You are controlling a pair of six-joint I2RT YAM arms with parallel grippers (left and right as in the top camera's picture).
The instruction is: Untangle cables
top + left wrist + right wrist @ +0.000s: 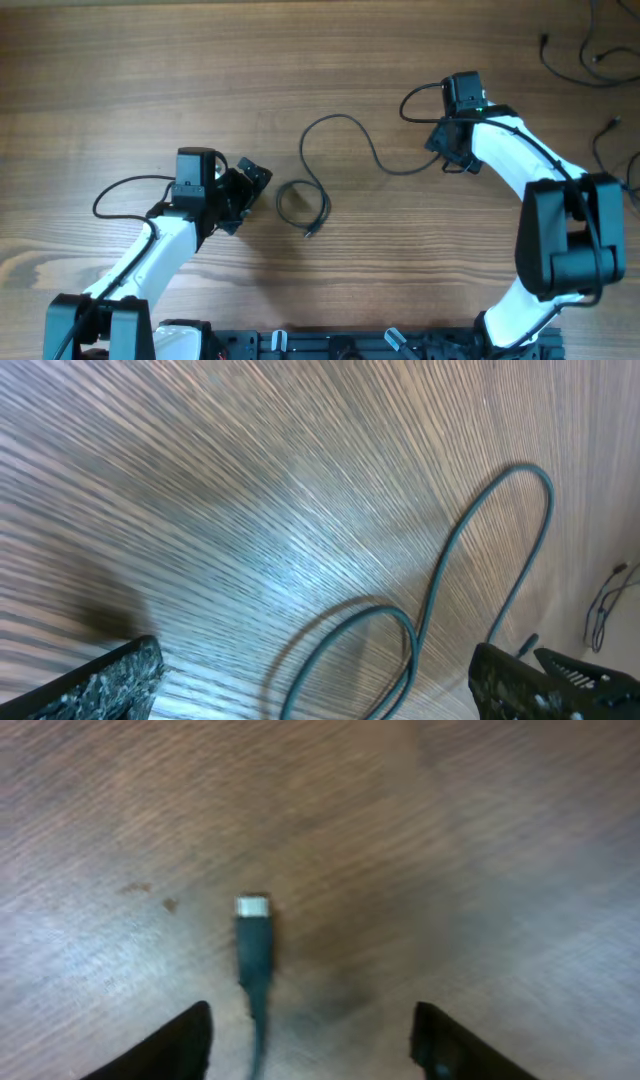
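One thin black cable [336, 119] lies loose on the wooden table. It curves from my right gripper [455, 162] up into a wide arc, then down into a small coil [296, 205] ending in a plug [310, 232]. My left gripper [248, 196] stands just left of that coil, open. In the left wrist view the cable [440, 575] loops on the wood between the wide-apart fingers [110, 682], untouched by them. In the right wrist view the other plug [252, 935], silver-tipped, lies flat between the parted fingers [172, 1045] of my right gripper [310, 1045], which grips nothing.
More thin black cords [590, 55] lie at the table's far right corner, and another [608, 135] lies at the right edge behind the right arm. One of them [604, 605] shows at the right of the left wrist view. The arms' thick black wires [120, 190] arch beside each wrist.
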